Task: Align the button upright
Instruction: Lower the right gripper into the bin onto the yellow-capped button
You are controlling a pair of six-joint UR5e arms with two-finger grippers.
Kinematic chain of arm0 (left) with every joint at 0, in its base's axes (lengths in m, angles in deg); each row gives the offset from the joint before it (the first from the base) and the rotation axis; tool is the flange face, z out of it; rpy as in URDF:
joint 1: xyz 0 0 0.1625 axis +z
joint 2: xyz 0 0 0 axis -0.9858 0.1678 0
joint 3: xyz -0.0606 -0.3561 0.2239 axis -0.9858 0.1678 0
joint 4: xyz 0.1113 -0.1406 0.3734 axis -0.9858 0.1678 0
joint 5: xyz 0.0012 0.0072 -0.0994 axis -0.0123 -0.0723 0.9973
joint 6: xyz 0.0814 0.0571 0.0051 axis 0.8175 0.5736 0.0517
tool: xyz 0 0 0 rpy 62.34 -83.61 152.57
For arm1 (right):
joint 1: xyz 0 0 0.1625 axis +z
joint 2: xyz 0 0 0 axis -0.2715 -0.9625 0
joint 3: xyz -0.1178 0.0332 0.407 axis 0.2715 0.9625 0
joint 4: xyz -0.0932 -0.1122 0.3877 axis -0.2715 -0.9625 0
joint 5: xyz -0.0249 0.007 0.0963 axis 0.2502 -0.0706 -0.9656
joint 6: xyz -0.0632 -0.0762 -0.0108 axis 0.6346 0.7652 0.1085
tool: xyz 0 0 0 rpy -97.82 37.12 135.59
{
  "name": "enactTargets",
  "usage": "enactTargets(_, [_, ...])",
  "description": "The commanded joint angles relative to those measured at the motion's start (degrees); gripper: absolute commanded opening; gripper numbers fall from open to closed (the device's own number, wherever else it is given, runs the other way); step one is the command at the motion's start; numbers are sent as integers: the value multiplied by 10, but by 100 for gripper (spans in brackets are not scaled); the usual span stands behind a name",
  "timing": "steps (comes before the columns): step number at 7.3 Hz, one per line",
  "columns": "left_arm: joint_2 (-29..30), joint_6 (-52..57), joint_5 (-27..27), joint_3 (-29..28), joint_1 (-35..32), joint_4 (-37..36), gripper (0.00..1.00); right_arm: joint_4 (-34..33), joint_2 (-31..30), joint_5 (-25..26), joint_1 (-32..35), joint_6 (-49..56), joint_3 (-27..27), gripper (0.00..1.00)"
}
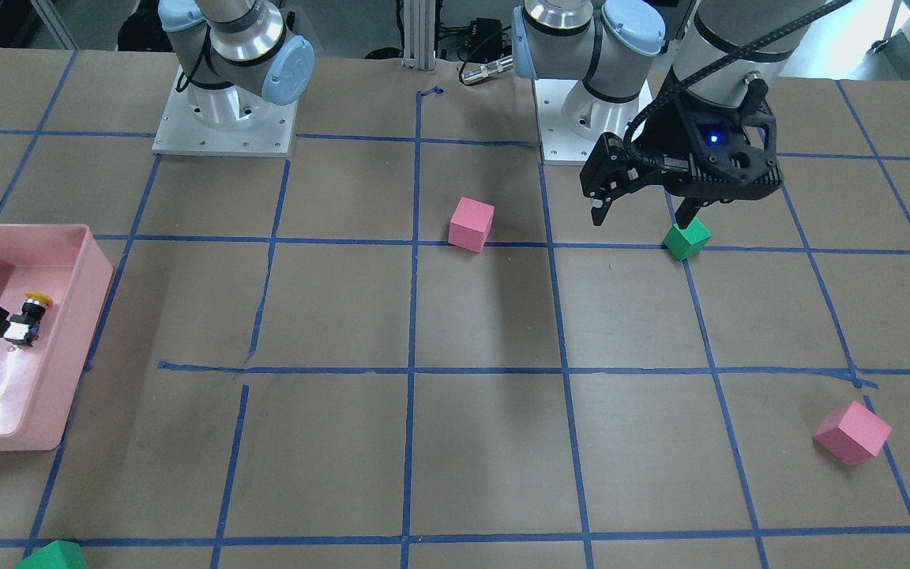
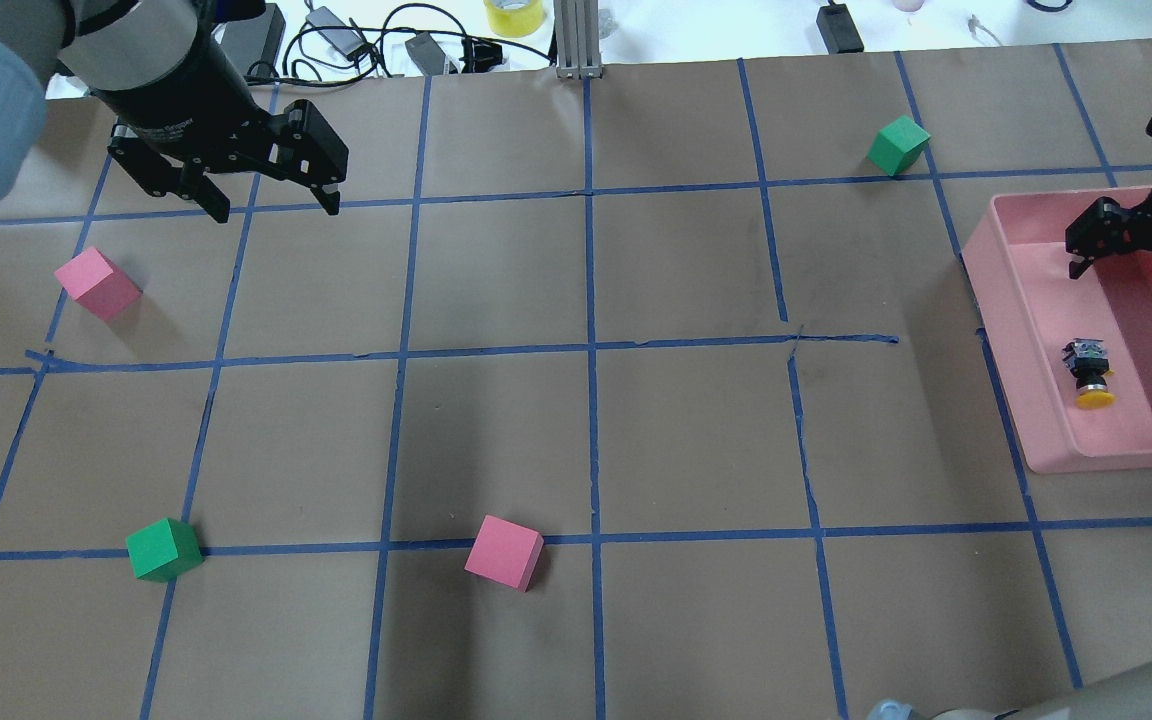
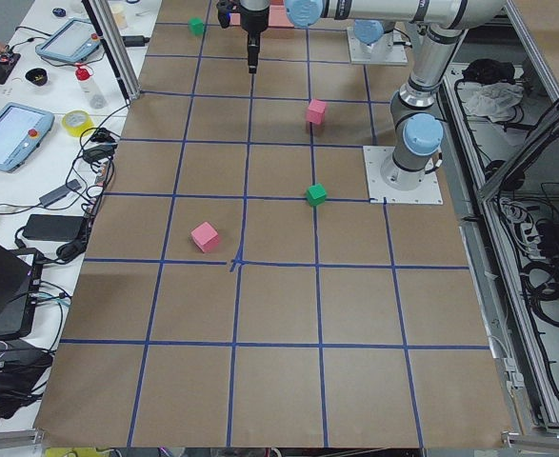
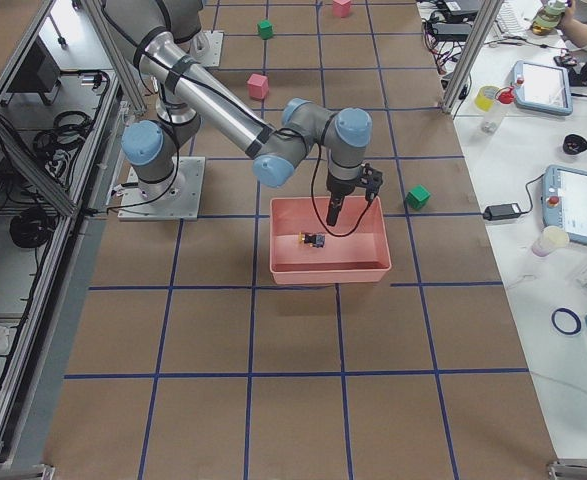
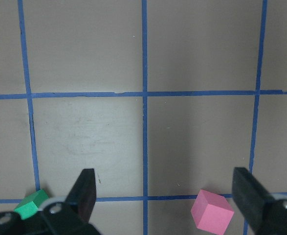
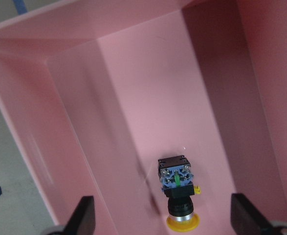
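Brown paper marked with a blue tape grid covered the table [image 2: 676, 440]. The button [image 2: 1091, 372] was seen lying on its side on the floor of the pink bin [image 2: 1011, 330] at the table's right end, with its yellow cap turned toward the near wall and its contact block toward the far one. It was touched by nothing.

The right hand [image 2: 1126, 275] was held above the bin, just beyond the block end of the button, with its fingers spread apart and empty. In the right wrist view the button was framed low between the two fingertips. The left hand [image 2: 276, 208] was held over the far left of the table, likewise spread and empty, well apart from the bin.

The left pink cube [image 2: 96, 284], near green cube [image 2: 164, 549], near pink cube [image 2: 504, 552] and far green cube [image 2: 898, 145] were scattered outside the bin.

The task was judged barely begun: an approach had been lined up, but no grasp was made. The button had yet to be gripped, tipped onto its base and released.
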Motion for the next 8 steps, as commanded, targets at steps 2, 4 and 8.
enactTargets(2, [-1,0,0,7,1,-3,100,-4,25,-2,-13,-57,-20,96])
enactTargets(4, [-1,0,0,7,1,-3,100,-17,46,-2,-13,-58,-20,96])
enactTargets(8, [-1,0,0,8,1,-2,100,-31,72,-2,-13,-62,-20,96])
